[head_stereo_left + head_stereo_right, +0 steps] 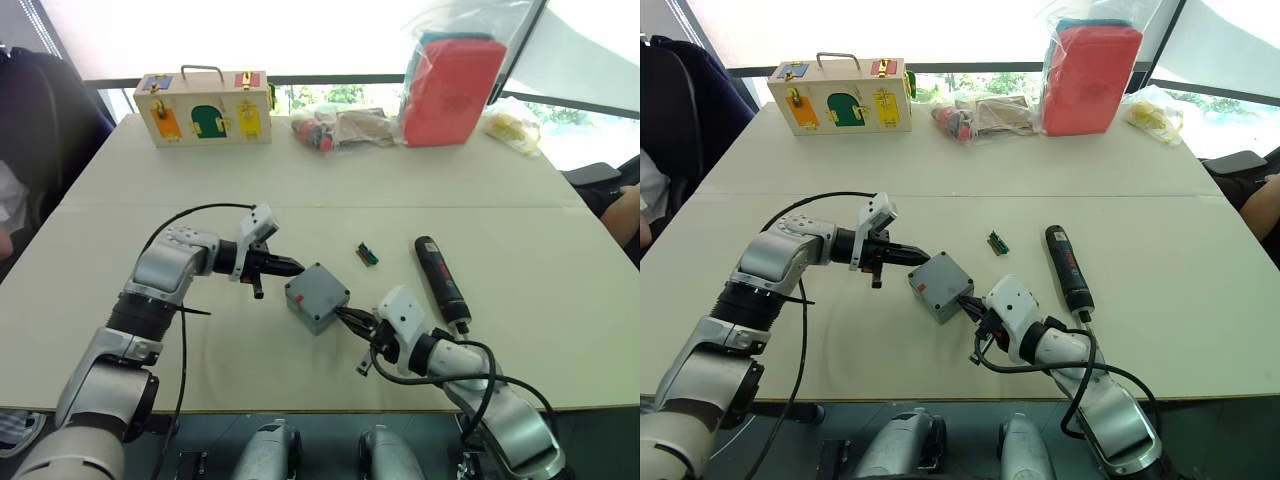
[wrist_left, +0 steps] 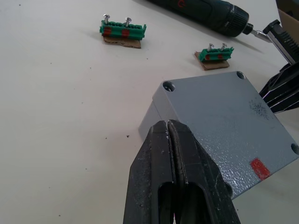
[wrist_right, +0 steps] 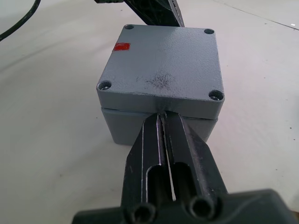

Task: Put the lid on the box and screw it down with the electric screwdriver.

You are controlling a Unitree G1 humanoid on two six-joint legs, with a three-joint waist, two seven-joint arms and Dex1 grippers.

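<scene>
The grey box point(image 3: 126, 126) stands in the middle of the table with the lid point(image 3: 161, 65) lying on top of it, a thin seam showing between them. A small red mark point(image 3: 121, 46) sits near one corner of the lid. My left gripper point(image 1: 295, 268) is shut and empty, its tips at the box's far left edge. From the near right, my right gripper point(image 3: 162, 116) is also shut, its tips against the seam under the lid's rim. The black electric screwdriver point(image 1: 440, 280) lies on the table to the right of the box, untouched.
A small green terminal block point(image 1: 367, 255) lies between box and screwdriver; the left wrist view shows two such blocks point(image 2: 122, 31) with screws. At the far edge stand a wooden case point(image 1: 205, 108), plastic bags point(image 1: 340, 128) and a red pouch point(image 1: 450, 85).
</scene>
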